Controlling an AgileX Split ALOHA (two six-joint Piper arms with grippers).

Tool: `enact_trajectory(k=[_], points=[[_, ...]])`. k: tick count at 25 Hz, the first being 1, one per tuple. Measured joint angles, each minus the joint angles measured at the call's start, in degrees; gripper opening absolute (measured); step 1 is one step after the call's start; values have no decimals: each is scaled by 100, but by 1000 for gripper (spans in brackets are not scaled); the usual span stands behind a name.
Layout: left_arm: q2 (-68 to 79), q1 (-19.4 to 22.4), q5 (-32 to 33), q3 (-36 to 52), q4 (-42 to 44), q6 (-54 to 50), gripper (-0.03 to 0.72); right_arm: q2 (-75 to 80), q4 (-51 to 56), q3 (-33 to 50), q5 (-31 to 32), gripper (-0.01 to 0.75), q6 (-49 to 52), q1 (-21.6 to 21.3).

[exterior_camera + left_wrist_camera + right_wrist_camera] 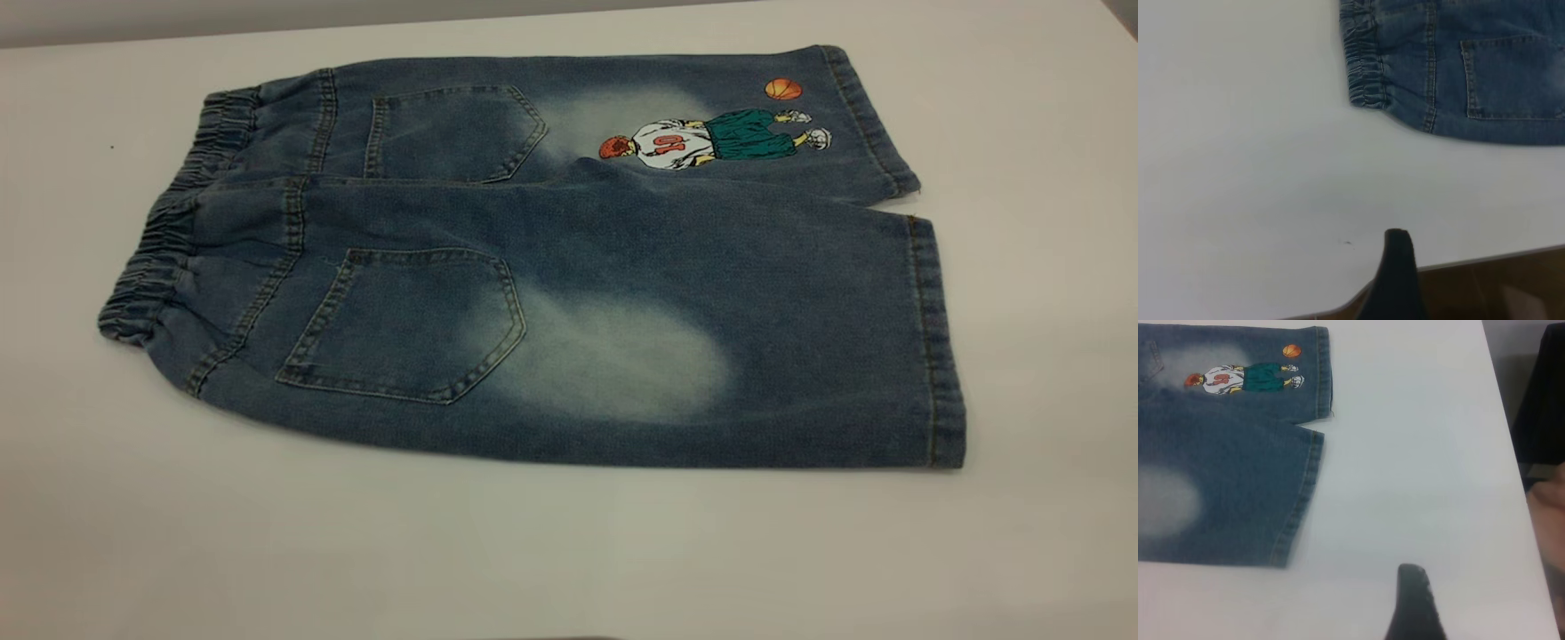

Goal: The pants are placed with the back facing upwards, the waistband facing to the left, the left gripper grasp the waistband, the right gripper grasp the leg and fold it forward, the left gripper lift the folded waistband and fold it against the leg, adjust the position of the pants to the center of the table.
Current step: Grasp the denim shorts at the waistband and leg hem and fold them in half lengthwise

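The pants (569, 258) lie flat on the white table (178, 533), back up, with both patch pockets showing. The puckered waistband (169, 240) is at the left. The plain leg (622, 356) with the pale patch is nearest the front; the printed leg lies behind it. Neither gripper shows in the exterior view. In the left wrist view, the left gripper (1451, 287) hovers over bare table short of the waistband corner (1365, 73), one black finger (1397, 273) showing and nothing beside it. The right gripper (1471, 607) hangs off the leg hem (1298, 500), one finger (1415, 600) in view, empty.
The table's front edge (1485, 259) runs close under the left gripper, with brown floor beyond. At the table's right edge (1511, 453) a person's dark clothing (1545, 393) and a hand (1546, 513) are near. Bare tabletop surrounds the pants.
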Motion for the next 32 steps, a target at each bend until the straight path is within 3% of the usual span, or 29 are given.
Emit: enact_trajectory(k=[32], points=[[0, 0, 0, 0, 0, -226, 570, 0, 28, 0, -29, 435, 47, 0]])
